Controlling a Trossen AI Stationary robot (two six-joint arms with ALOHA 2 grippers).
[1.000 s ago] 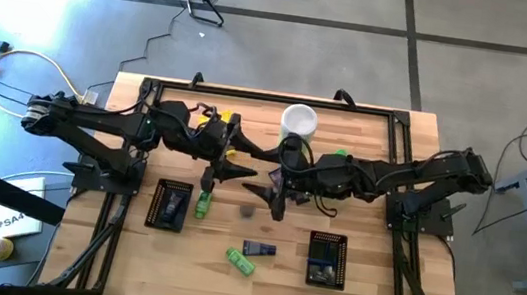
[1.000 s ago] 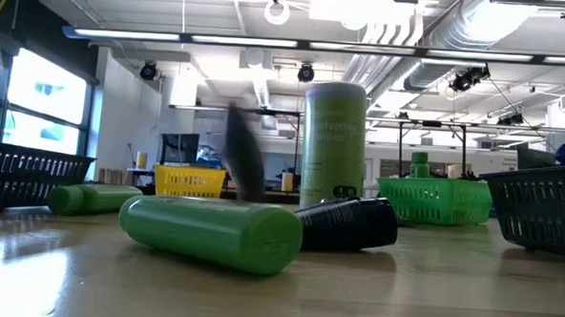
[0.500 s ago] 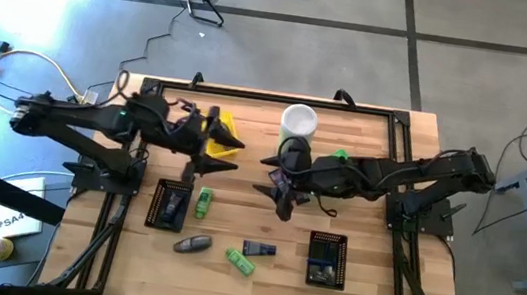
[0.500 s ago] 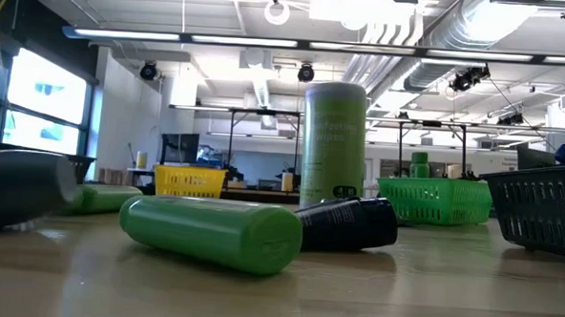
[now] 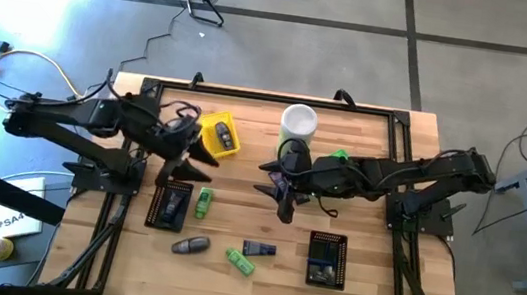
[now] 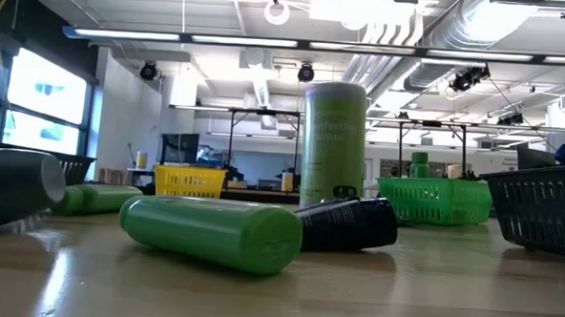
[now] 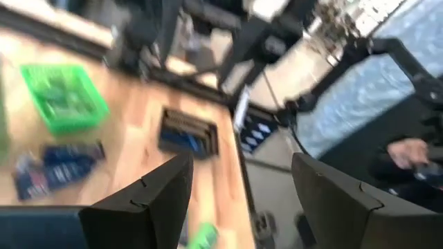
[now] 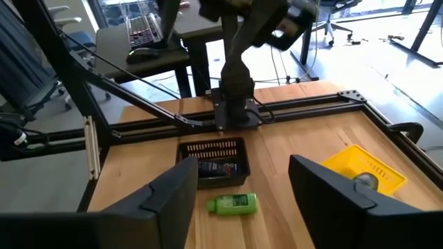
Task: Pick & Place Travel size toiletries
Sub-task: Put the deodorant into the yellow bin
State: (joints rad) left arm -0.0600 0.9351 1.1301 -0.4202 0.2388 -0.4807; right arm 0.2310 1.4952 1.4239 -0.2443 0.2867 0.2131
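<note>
Hovering with nothing between its spread fingers, the right gripper (image 5: 282, 196) is needing a straight descent onto the navy packet (image 5: 258, 250) lying below-left of it, while the left gripper (image 5: 184, 165), likewise parted and unladen, is moving beside the yellow tray (image 5: 217, 134).

Lab: exposed ducts (image 6: 441, 32), test rigs.

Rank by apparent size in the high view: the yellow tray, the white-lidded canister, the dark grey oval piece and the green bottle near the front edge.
1. Yellow tray and white-lidded canister: look about alike, so no ranking.
2. Dark grey oval piece.
3. Green bottle: only slightly smaller, close call.
</note>
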